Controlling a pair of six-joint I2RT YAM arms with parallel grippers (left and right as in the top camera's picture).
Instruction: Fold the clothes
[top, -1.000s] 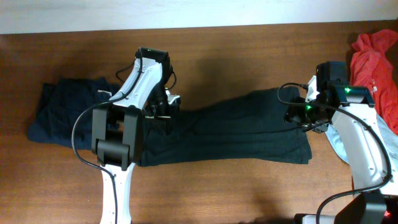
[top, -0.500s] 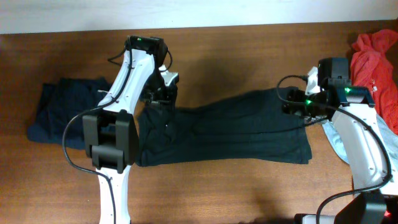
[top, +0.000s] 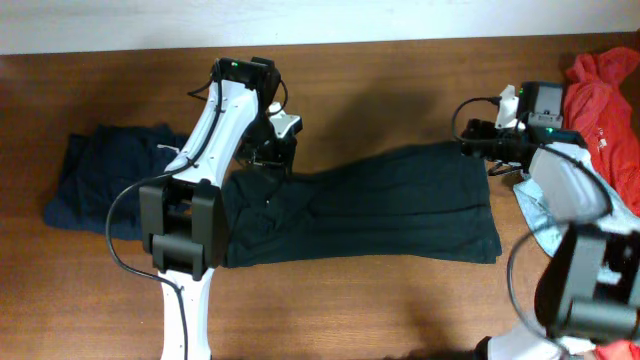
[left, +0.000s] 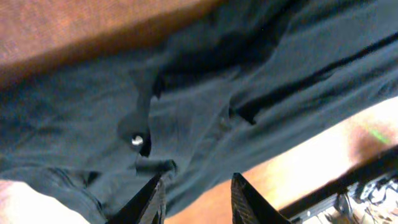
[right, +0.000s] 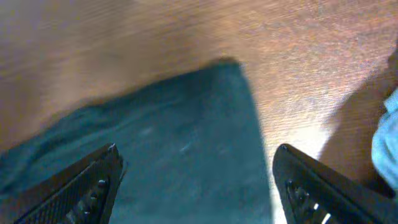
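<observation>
The large black-navy trousers lie spread lengthwise across the middle of the table. My left gripper (top: 270, 155) hovers over their upper left end, open, with nothing between its fingers. In the left wrist view the trousers fill the frame, creased, with a small white button (left: 137, 140). The left gripper (left: 198, 177) stands over their hem and the wood. My right gripper (top: 480, 140) is at the trousers' upper right corner. Seen from the right wrist, it (right: 198, 149) is wide open above that corner (right: 193, 124), holding nothing.
A dark navy garment (top: 100, 190) lies crumpled at the far left. A red-orange one (top: 600, 95) is heaped at the back right, and a pale grey-blue one (top: 540, 215) lies beside the right arm. The bare wooden table (top: 380, 90) runs behind the trousers.
My left gripper has opened, let go of the trousers' left end and drawn back toward the far side. My right gripper has opened wider and shifted back-right off the trousers' corner.
</observation>
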